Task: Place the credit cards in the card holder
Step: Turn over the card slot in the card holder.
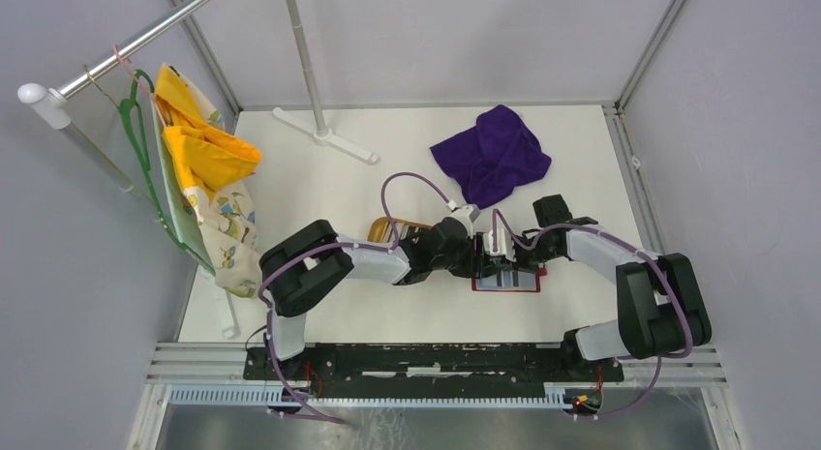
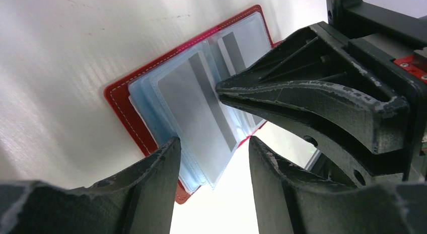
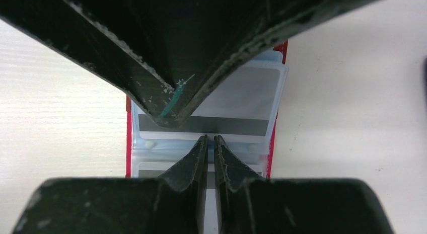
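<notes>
The red card holder lies open on the white table, clear sleeves facing up. In the left wrist view the card holder holds a grey card with a dark stripe in one sleeve and a second card in the far half. My left gripper is open and empty, hovering over the holder's near corner. My right gripper is shut, its tips on the holder's middle fold, between two sleeved cards. In the top view both grippers, left and right, meet over the holder.
A tan wooden tray is partly hidden behind the left arm. A purple cloth lies at the back right. A rack stand is at the back, with yellow clothes hanging at the left.
</notes>
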Controlling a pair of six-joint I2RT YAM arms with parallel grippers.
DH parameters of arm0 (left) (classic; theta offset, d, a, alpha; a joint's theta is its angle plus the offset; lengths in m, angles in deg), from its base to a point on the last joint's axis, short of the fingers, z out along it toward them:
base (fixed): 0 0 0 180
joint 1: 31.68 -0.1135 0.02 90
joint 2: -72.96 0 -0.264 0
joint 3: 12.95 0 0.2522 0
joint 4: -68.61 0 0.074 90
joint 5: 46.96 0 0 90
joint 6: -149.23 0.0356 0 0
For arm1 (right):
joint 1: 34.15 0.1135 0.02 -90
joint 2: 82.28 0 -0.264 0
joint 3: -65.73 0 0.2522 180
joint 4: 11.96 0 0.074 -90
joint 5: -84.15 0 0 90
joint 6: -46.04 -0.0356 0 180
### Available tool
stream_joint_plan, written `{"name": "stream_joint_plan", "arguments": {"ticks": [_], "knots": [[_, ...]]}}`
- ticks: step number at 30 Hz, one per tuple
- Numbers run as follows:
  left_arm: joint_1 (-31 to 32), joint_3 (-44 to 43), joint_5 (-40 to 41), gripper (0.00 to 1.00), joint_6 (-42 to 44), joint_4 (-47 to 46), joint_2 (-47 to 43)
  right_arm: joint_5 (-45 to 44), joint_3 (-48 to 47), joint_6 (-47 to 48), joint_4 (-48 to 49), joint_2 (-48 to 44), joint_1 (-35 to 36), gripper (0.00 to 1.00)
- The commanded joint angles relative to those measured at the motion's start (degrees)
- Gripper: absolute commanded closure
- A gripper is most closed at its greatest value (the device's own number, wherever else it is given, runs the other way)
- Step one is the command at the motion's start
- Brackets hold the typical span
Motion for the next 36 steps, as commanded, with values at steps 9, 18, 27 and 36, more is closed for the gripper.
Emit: {"name": "stream_joint_plan", "arguments": {"ticks": [9,18,27,36], "knots": [[-0.34,1.14,-5.2,0.41,-4.23,-11.12,-2.21,6.02,-1.47,-0.24,-3.4,-2.69,-1.88,0.82],[-0.27,0.09,-7.35,0.4,-4.75,-13.2,-0.37,10.11,-2.95,0.1,-5.73,-6.03,-6.06,0.74],[0.17,-2.32,-9.82,0.39,-4.67,-15.43,2.13,7.97,-3.58,-11.65,0.21,-11.33,-12.85,0.7],[2.88,-7.37,-11.67,0.4,-5.86,-17.08,7.93,4.91,-3.59,-23.0,6.73,-13.9,-15.54,0.69]]}}
